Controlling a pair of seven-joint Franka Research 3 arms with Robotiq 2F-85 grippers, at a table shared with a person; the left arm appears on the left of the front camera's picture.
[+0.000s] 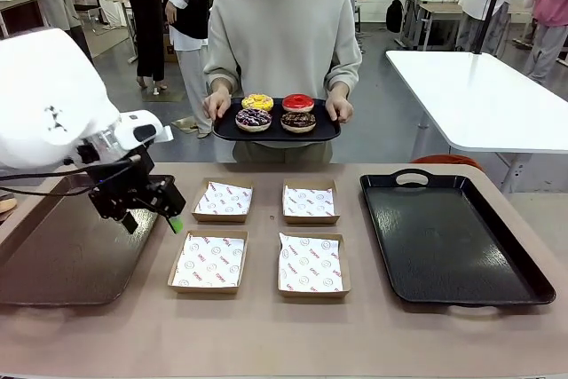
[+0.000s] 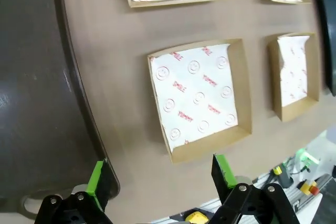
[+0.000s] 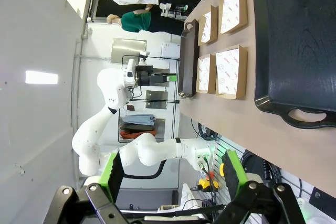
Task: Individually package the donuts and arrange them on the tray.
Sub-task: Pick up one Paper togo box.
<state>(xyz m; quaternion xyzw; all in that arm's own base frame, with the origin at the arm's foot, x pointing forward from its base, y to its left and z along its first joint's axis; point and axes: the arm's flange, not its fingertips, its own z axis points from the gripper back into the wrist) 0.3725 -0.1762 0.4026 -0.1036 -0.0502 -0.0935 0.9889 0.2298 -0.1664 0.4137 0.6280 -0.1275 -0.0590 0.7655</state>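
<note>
Donuts (image 1: 276, 111): four, on held tray (image 1: 226, 130) in a person's hands (image 1: 216, 106), past the table's far edge.
Table (image 1: 355, 335): brown, with a bare strip along the near edge.
Boxes (image 1: 222, 201): four, paper-lined, in two rows at the middle, apart from one another.
Right tray (image 1: 461, 246): black, bare.
Left tray (image 1: 62, 255): dark.
Left end effector (image 1: 153, 222) (image 2: 158, 171): wide, empty, above the left tray's right rim, near the boxes.
Right end effector (image 3: 173, 167): wide, empty, facing the right tray's handle end.
Room: white table (image 1: 479, 95), people behind.
</note>
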